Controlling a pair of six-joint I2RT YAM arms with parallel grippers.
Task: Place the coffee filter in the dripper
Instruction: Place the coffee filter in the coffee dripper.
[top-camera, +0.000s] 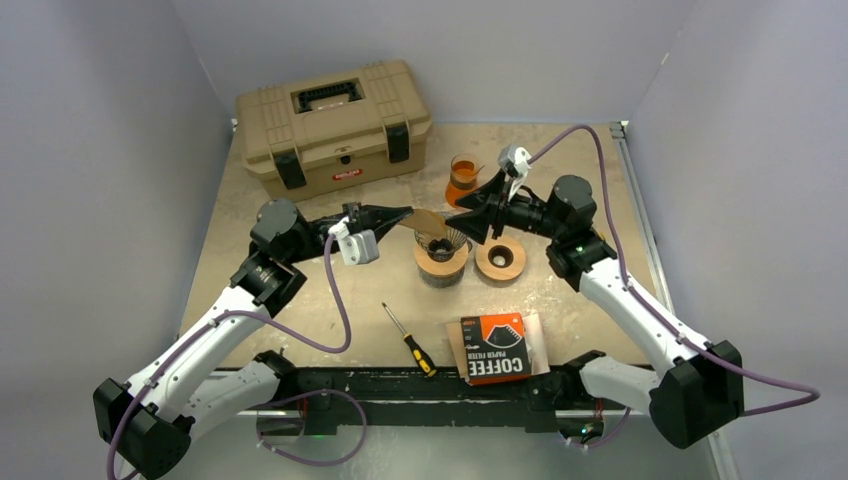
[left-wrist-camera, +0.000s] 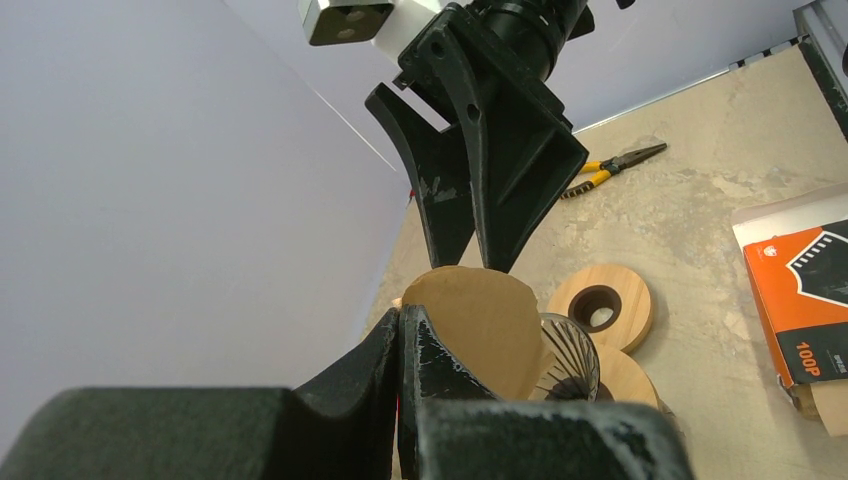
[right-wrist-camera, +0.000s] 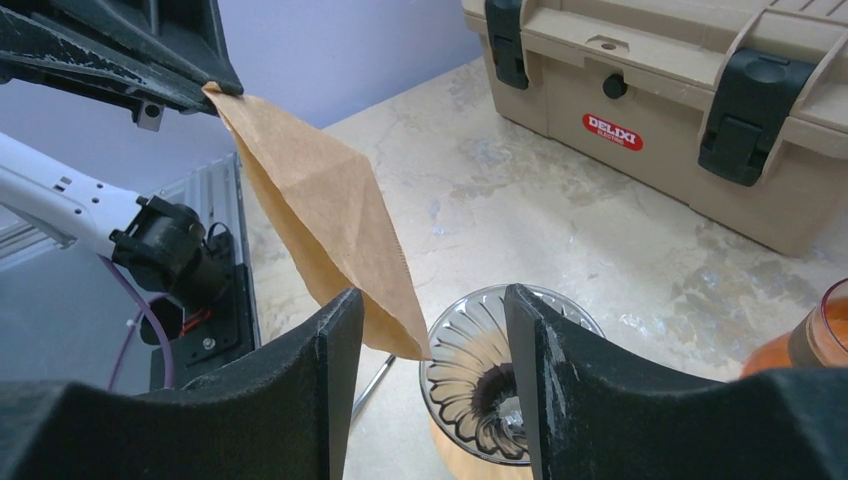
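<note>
Table (top-camera: 390, 275), viewed from the arm side.
- Toolbox (top-camera: 333, 127): back left.
- Cup (top-camera: 463, 178): right of the toolbox, behind the dripper (top-camera: 441, 245).
- Dripper: centre, on a round base (top-camera: 440, 272). 1 loose ring (top-camera: 500, 260) lies just right of it, apart.
- Coffee filter (top-camera: 428, 222): hangs over the dripper from the left gripper (top-camera: 405, 212). The right gripper (top-camera: 464, 222) is just to its right.
- Screwdriver (top-camera: 409, 339): front centre.
- Filter box (top-camera: 496, 347): right of the screwdriver, at the front edge.
</note>
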